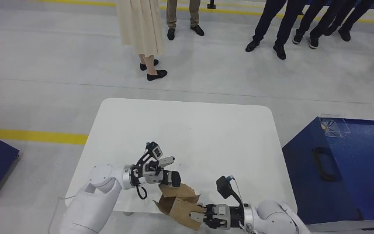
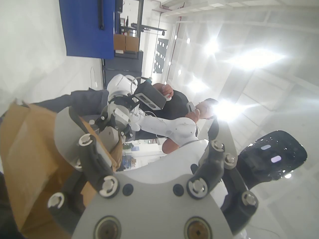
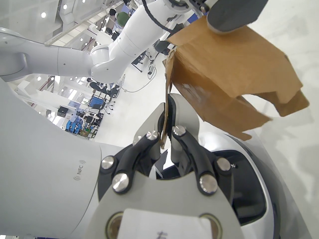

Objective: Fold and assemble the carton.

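White tabletop (image 1: 193, 128), near edge: half-folded brown carton (image 3: 224, 63) held between arms. Right pincer (image 3: 168, 108) clamped on thin flap edge. Left pincer (image 1: 170, 177) spread open, one pad (image 3: 236, 6) on top panel. Cardboard likely light, stiff in panels, weak at creases; grip flaps near folds

Brown carton (image 1: 177, 205) — partly folded, tilted, flaps loose.
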`<state>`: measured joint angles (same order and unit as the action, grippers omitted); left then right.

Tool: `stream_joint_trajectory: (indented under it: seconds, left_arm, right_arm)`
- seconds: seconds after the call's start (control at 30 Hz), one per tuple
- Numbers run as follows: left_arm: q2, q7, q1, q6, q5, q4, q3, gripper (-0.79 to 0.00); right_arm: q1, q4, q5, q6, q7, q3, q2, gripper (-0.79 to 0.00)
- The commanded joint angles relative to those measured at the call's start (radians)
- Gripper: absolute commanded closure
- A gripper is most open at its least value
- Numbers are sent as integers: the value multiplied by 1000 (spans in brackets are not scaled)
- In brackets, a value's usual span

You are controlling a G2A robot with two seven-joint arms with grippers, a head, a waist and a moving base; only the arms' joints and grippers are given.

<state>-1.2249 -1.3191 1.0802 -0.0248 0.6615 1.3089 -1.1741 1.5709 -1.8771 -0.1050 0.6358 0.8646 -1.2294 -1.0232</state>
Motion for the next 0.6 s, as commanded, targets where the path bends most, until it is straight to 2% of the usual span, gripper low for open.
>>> stream_joint_trajectory:
  seconds: [0.0, 0.33, 0.4, 0.5, 0.57]
  left_arm:
    - [2, -21, 0, -14, 12, -8, -5, -785]
    - [2, -23, 1, -21, 9, -8, -6, -785]
    - [4, -8, 3, -6, 55, -20, -26, -785]
    - [20, -6, -7, -80, -24, -10, -82, -785]
    - [36, 15, 4, -145, -136, 43, -126, -785]
  right_arm:
    - [0, -1, 3, 1, -1, 0, 0, 0]
    - [5, 2, 15, -15, -3, 9, 0, 0]
    - [-2, -2, 6, -24, -15, 1, 1, 0]
    - [3, 5, 49, -33, -17, -11, 5, 0]
    - [4, 15, 104, -36, 8, -28, 10, 0]
